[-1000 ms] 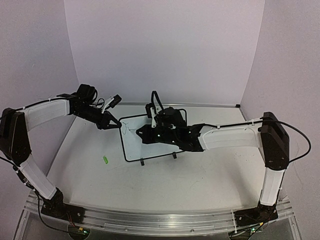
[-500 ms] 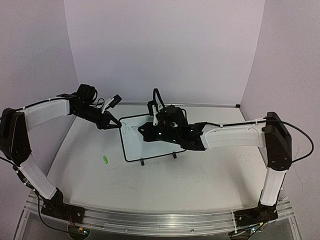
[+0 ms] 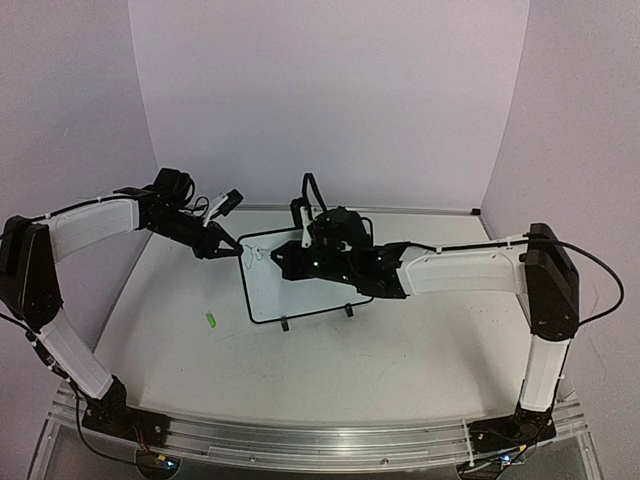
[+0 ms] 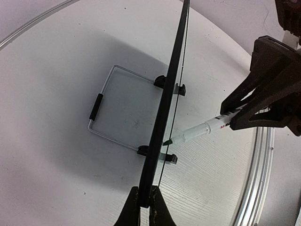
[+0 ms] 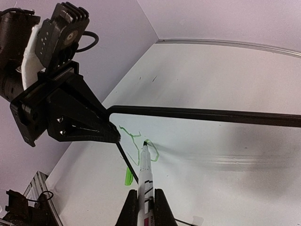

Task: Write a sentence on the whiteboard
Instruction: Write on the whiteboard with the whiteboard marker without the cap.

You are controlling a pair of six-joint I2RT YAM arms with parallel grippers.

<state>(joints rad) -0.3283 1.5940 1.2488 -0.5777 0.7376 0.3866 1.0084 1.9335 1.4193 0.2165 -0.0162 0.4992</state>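
The whiteboard [image 3: 300,290] stands tilted on two black feet at mid-table; it shows edge-on in the left wrist view [image 4: 170,84]. My left gripper [image 3: 238,251] is shut on its left frame edge, the fingertips [image 4: 145,201] pinching the black frame. My right gripper [image 5: 145,202] is shut on a white marker [image 5: 145,172] with its green tip touching the board face [image 5: 225,155]. Of the sentence [image 5: 137,141], only a thin green J-like stroke and a small loop show near the board's upper left corner. From the left wrist the marker [image 4: 200,132] meets the board from the right.
A small green marker cap [image 3: 211,320] lies on the table left of the board. The board's wire stand [image 4: 101,106] props it from behind. Purple walls close the table at the back and sides. A metal rail [image 3: 300,440] runs along the near edge.
My right gripper has carried the marker slightly up and left across the board. The left arm and the board have stayed put.
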